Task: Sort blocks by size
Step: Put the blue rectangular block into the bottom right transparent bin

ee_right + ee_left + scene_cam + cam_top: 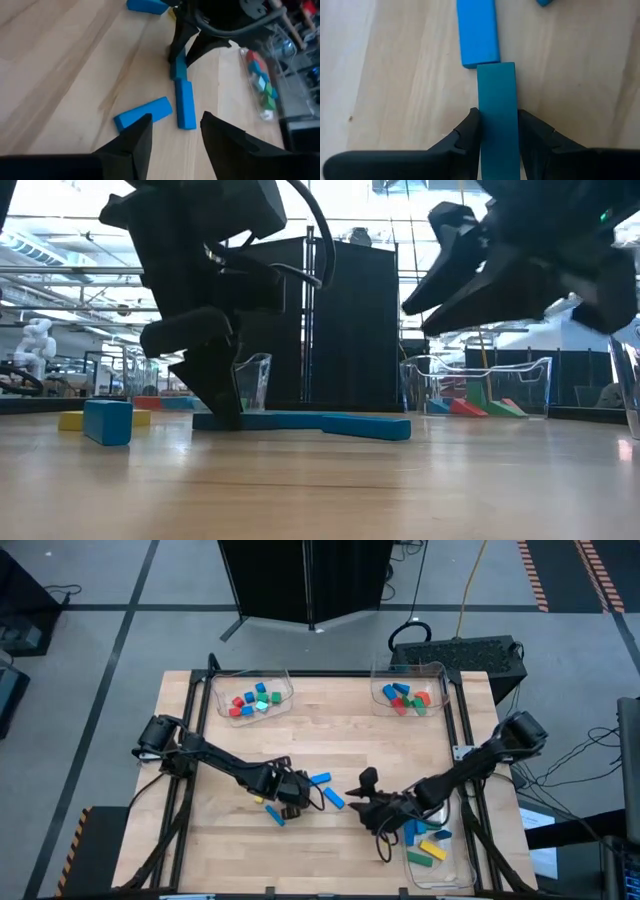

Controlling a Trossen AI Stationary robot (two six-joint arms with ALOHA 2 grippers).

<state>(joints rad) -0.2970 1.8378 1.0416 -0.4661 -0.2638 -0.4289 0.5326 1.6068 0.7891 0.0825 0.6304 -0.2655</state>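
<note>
While the left end effector (pixel 498 137) sits low on the worktop (pixel 330 730), its fingers (pixel 465 132) are closed on the long sides of a teal bar (pixel 497 110) that lies flat. Just past the bar's free end lies a blue bar (pixel 477 31), end to end with it, touching or nearly so. The right end effector (pixel 176 132) hovers above the wood, fingers spread and empty, with a second blue bar (pixel 144 115) just ahead of it.

Handling, as a judgement: blocks look rigid, light and smooth-faced, not fragile. The bars want a pinch across the narrow width near mid-length; an end grip may let them swing.

Room: both end effectors are near each other mid-worktop, so the arms could crowd. Beside the right end effector, a clear tray (pixel 452 875) holds long blocks (pixel 432 845); its wall needs clearing from above. Two far trays (pixel 285 690) (pixel 440 670) hold small blocks. Behind the left end effector sit a yellow block (pixel 70 420) and a long blue bar (pixel 108 422). Bare wood lies between the end effectors and the far trays.
</note>
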